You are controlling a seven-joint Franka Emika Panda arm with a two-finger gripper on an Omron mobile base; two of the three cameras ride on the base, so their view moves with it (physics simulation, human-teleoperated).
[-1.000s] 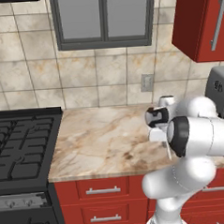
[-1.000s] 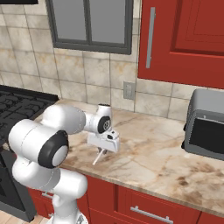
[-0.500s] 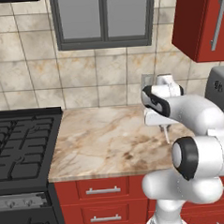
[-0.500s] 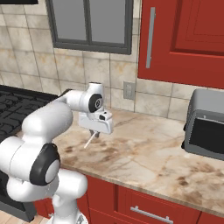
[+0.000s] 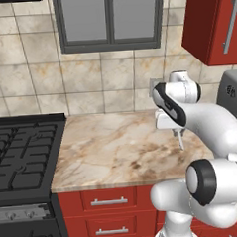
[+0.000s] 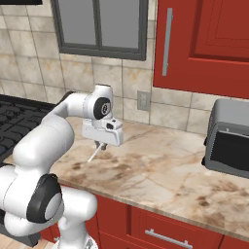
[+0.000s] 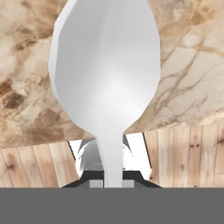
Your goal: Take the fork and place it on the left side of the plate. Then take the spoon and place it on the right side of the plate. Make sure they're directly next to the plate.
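Since half a second ago your gripper (image 6: 99, 145) has swung a little farther along the marble counter (image 5: 112, 150), spoon (image 6: 94, 153) still in it. Jaws are clenched on the spoon's handle; the handle's end hangs down, tilted, just above the counter. Arm is folded back, elbow high, hand pointing downward near the wall outlet (image 6: 142, 100).

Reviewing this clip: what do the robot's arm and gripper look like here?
The arm is glossy white, built of rounded tubular links with dark grey to black rings and caps at the joints. The gripper hangs from a boxy white hand block with a small dark patch on its face. No cables are visible, but there is a small emblem on the dark wrist cap.
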